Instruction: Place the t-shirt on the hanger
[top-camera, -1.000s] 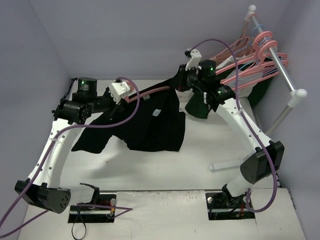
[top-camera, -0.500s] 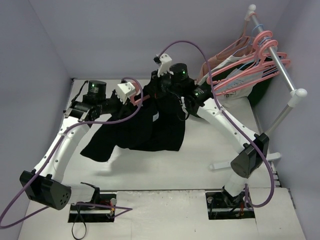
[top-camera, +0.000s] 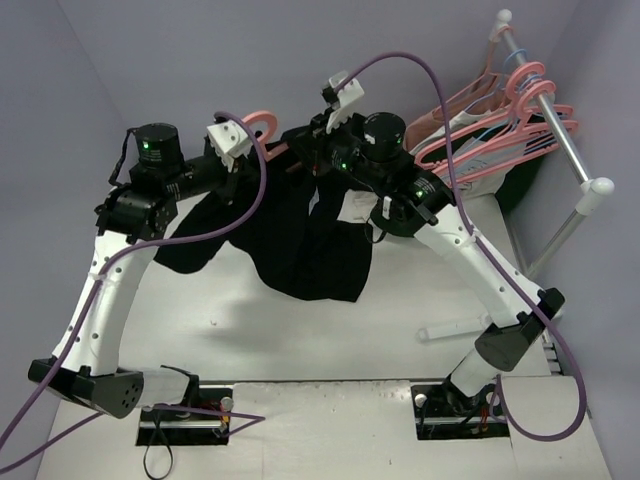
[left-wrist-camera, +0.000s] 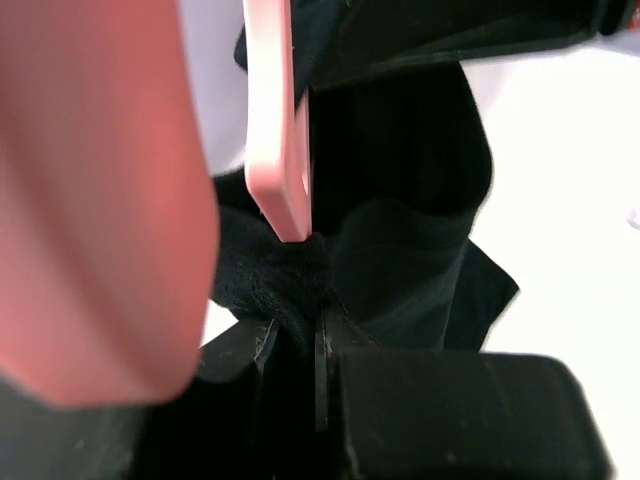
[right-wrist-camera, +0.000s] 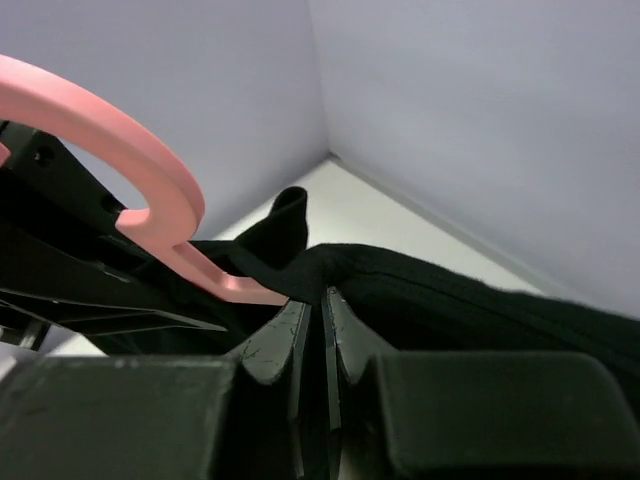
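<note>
The black t-shirt (top-camera: 310, 240) hangs bunched between my two raised grippers, its lower part drooping toward the white table (top-camera: 420, 290). The pink hanger (top-camera: 255, 126) shows its hook above the collar; its frame is hidden inside the fabric. My left gripper (top-camera: 262, 152) is shut on the t-shirt, with black fabric (left-wrist-camera: 400, 260) bunched round the jaws (left-wrist-camera: 293, 335). My right gripper (top-camera: 308, 140) is shut on the t-shirt's collar edge (right-wrist-camera: 450, 290), right next to the hanger's hook (right-wrist-camera: 130, 170) in the right wrist view (right-wrist-camera: 322, 305).
A clothes rail (top-camera: 560, 140) at the back right carries several other pink hangers (top-camera: 500, 110), with a white garment (top-camera: 462, 168) and a dark green garment (top-camera: 520, 185) below. A white bar (top-camera: 455, 328) lies on the table near the right arm. Lavender walls close the back and sides.
Both arms rose and lifted the t-shirt up from the table. My right gripper swung left, close to my left gripper. The hanger's hook now stands above the collar.
</note>
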